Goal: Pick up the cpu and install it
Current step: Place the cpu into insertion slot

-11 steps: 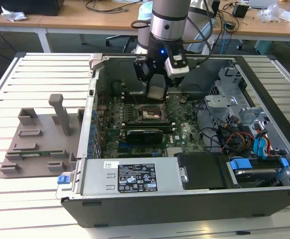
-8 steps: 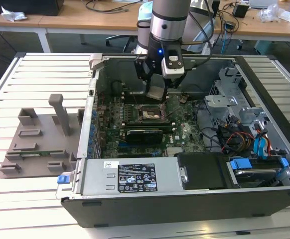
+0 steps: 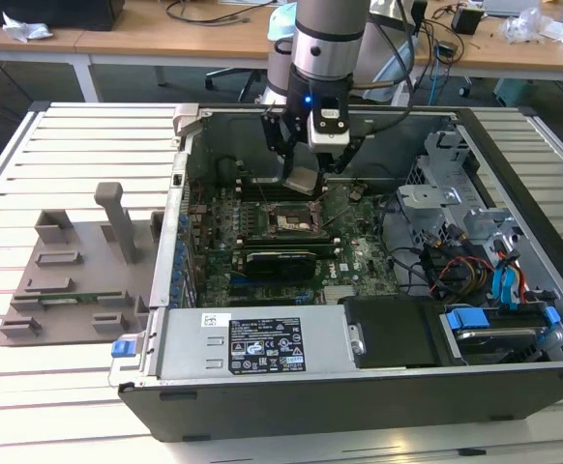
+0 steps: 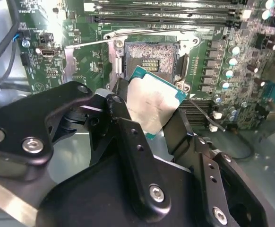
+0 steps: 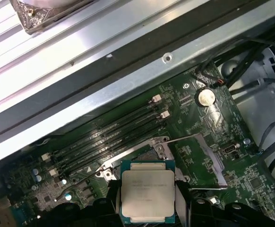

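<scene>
Silvery cpu (image 3: 301, 180) clenched in black jaws.
Held over the open socket (image 3: 291, 221) inside the computer case (image 3: 262, 406), exterior view's centre.

The cpu (image 3: 301, 179) is a small flat square chip with a silvery-grey metal top and a thin green rim; it is lifted clear of the board, pinched at two opposite edges between the black fingers (image 4: 120, 111); in the exterior view it hangs tilted inside the open computer case (image 3: 514, 387), just above the bare socket (image 3: 286, 220); in both wrist views its metal top faces the camera, with the socket's raised frame just beyond it and apart from it.
</scene>
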{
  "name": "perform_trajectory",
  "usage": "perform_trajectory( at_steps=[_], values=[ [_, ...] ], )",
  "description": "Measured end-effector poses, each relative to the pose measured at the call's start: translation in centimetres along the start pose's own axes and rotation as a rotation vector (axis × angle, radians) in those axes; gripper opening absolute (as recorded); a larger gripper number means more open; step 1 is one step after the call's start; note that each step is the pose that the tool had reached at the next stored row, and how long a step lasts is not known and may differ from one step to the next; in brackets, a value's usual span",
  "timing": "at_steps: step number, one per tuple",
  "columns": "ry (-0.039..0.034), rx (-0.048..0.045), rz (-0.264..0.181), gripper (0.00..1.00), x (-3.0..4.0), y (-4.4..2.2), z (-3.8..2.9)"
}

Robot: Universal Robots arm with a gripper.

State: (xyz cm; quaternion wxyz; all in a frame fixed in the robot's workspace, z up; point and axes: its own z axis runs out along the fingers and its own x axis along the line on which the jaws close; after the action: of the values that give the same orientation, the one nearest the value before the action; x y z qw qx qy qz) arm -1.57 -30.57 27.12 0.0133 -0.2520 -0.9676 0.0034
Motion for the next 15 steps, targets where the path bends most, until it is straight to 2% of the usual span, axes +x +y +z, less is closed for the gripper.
perform_trajectory(
  at_steps=[2, 14, 15],
  values=[
    [0.0004, -0.0008, 0.037, 0.55, 0.0, 0.0, 0.01],
    [0.0023, -0.0042, 0.18, 0.55, 0.0, 0.0, 0.06],
    [0.0026, -0.0048, 0.204, 0.55, 0.0, 0.0, 0.08]
  ],
)
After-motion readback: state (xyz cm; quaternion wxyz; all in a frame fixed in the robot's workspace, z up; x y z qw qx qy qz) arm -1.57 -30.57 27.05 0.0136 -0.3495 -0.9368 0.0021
